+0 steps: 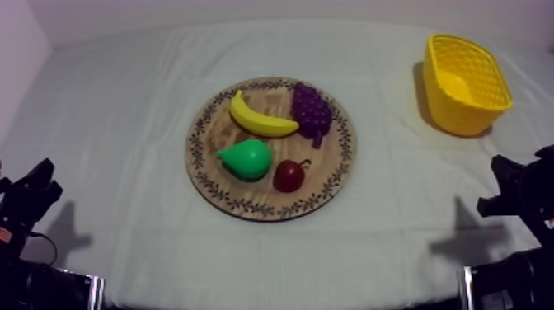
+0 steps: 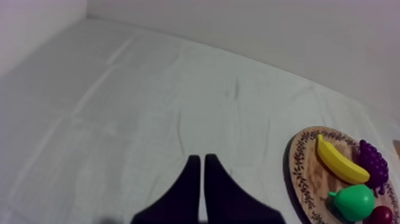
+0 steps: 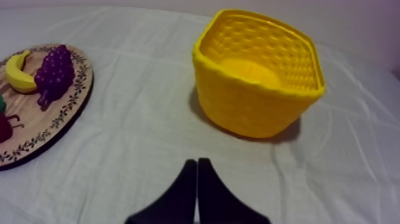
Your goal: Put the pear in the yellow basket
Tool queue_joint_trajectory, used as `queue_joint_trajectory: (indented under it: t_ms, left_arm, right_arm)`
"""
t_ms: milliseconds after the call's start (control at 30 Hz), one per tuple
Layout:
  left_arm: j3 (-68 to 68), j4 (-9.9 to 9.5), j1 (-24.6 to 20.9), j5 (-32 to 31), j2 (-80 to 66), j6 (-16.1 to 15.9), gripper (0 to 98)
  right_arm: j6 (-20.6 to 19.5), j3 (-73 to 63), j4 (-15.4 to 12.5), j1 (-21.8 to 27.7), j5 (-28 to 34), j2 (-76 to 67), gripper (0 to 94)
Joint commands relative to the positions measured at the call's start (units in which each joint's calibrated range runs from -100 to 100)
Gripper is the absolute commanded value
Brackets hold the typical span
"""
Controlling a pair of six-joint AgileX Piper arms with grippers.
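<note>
A green pear (image 1: 246, 159) lies on the round wooden board (image 1: 214, 185) at the table's middle, beside a banana (image 1: 260, 119), purple grapes (image 1: 312, 110) and a small red fruit (image 1: 288, 176). The yellow basket (image 1: 465, 82) stands empty at the far right. My left gripper (image 1: 33, 191) rests low at the left, shut on nothing, its fingers (image 2: 201, 173) together as a wedge over bare cloth, left of the pear (image 2: 353, 202). My right gripper (image 1: 507, 188) rests low at the right, shut, its fingers (image 3: 196, 176) pointing at the cloth in front of the basket (image 3: 257, 74).
Grey-white cloth covers the whole table, with open room between the board (image 3: 53, 128) and the basket. A pale wall runs along the back and the left side.
</note>
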Motion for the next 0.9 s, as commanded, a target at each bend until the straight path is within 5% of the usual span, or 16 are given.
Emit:
queue_joint_trajectory:
  t_ms: [0,667,867]
  left_arm:
    - [-0.05,-0.01,0.0,0.01,-0.02,0.04,0.1]
    - [-0.05,-0.01,0.0,0.01,-0.02,0.04,0.1]
    - [-0.05,-0.01,0.0,0.01,-0.02,0.04,0.1]
  right_arm:
    - [1.34,0.04,0.01,0.04,0.4,-1.71,0.6]
    - [-0.39,-0.16,0.63,-0.06,1.73,-1.71,0.5]
    - [-2.77,-7.0,2.18,-2.95,7.43,-1.17,0.4]
